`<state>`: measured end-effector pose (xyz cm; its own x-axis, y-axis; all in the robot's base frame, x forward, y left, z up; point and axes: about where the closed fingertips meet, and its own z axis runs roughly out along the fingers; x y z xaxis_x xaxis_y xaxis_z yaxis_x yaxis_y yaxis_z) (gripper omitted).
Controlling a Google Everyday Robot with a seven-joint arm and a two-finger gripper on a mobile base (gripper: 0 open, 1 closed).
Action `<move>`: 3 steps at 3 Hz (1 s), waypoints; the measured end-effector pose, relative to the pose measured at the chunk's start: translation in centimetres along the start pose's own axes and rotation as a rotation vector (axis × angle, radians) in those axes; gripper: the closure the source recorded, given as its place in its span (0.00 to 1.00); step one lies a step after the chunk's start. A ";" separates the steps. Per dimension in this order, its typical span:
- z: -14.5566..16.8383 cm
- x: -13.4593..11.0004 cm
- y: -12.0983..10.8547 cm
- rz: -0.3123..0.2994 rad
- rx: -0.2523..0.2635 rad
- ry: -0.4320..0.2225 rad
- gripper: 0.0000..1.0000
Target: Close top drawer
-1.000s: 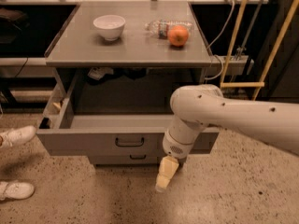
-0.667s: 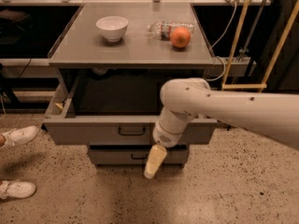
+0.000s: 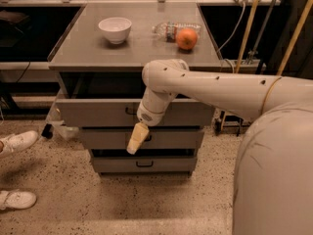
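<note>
The top drawer (image 3: 93, 112) is a wide grey metal drawer under the cabinet top. It stands only slightly out, with a small dark loop handle (image 3: 130, 111) at its centre. My white arm reaches in from the right across the drawer front. My gripper (image 3: 137, 138) hangs below the wrist with cream-coloured fingers pointing down, in front of the middle drawer (image 3: 171, 138) and just below the top drawer's front.
On the grey cabinet top (image 3: 88, 48) stand a white bowl (image 3: 115, 29), an orange (image 3: 186, 38) and a clear plastic bottle (image 3: 168, 29). A bottom drawer (image 3: 145, 164) sits below. White shoes (image 3: 17, 142) are on the floor at left. Poles and cables stand at right.
The top drawer has slid in from wide open to nearly shut. My arm and gripper have moved left and toward the cabinet with it.
</note>
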<state>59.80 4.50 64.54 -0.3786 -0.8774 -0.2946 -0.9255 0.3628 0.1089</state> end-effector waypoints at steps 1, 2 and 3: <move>0.0 0.0 0.0 0.000 0.000 0.000 0.00; -0.5 -0.7 -1.7 0.029 0.034 0.000 0.00; -1.1 -2.5 -5.4 0.089 0.085 0.014 0.00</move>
<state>65.76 4.42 65.71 -0.4599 -0.8445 -0.2743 -0.8841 0.4643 0.0528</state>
